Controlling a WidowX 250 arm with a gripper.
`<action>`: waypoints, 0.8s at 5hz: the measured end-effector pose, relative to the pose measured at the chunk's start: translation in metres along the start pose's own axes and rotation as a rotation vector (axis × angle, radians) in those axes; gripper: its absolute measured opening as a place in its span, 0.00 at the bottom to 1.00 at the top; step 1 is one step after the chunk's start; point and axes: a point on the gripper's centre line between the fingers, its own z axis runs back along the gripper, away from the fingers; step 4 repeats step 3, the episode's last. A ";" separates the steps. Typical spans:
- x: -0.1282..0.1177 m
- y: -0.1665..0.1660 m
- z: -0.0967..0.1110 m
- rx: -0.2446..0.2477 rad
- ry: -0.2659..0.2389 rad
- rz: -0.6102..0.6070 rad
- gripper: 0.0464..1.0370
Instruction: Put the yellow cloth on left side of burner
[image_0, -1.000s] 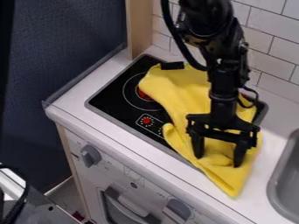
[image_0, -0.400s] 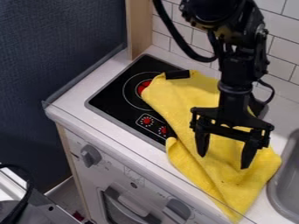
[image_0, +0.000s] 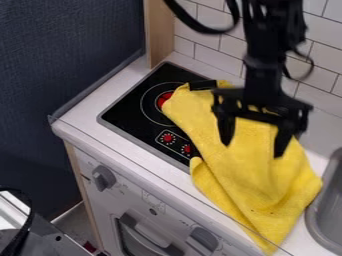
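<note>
Yellow cloth (image_0: 250, 175), long axis diagonal, tip frontward.

Soft, matt yellow cloth (image_0: 250, 172) over a smooth, glossy black cooktop (image_0: 130, 110).
Behind the cooktop, smooth white tiles (image_0: 217, 60) and a pale wood post (image_0: 159, 35); around it, a smooth white counter (image_0: 100, 97); below its front edge, plastic-looking grey knobs (image_0: 103, 178); to its right, a smooth grey sink (image_0: 322, 217).
</note>
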 end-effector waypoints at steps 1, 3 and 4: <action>0.002 0.051 0.006 0.065 0.016 0.147 0.96; 0.009 0.129 0.014 0.076 0.015 0.245 0.96; 0.009 0.129 0.014 0.076 0.015 0.245 0.96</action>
